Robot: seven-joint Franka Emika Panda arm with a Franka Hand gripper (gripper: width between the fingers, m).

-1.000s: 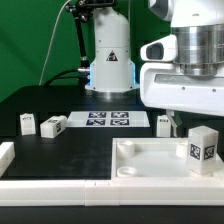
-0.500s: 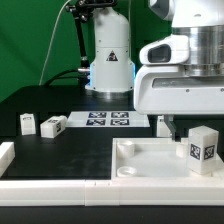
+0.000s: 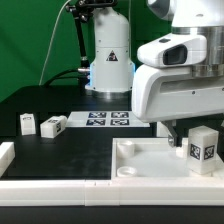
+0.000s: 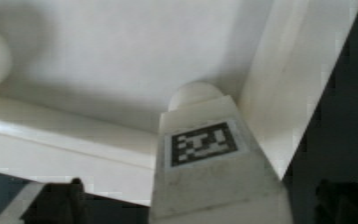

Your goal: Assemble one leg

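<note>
A leg (image 3: pixel 202 148), a small white block with a tag, stands upright on the large white plate (image 3: pixel 145 160) at the exterior view's right. My gripper (image 3: pixel 190 134) is right over and behind it. In the wrist view the leg (image 4: pixel 202 143) fills the middle. My gripper (image 4: pixel 201 200) is open, with one dark fingertip (image 4: pixel 64 196) on each side of the leg and gaps showing. One more leg stands and one lies on the black table at the exterior view's left.
The marker board (image 3: pixel 108 120) lies at the back middle. A white robot base (image 3: pixel 110 55) stands behind it. A white raised rim (image 3: pixel 6 152) runs along the front left of the table. The arm's body hides part of the area behind the plate.
The arm has turned nearly in place. It now hides part of the leg that showed behind the plate. No leg has moved.
</note>
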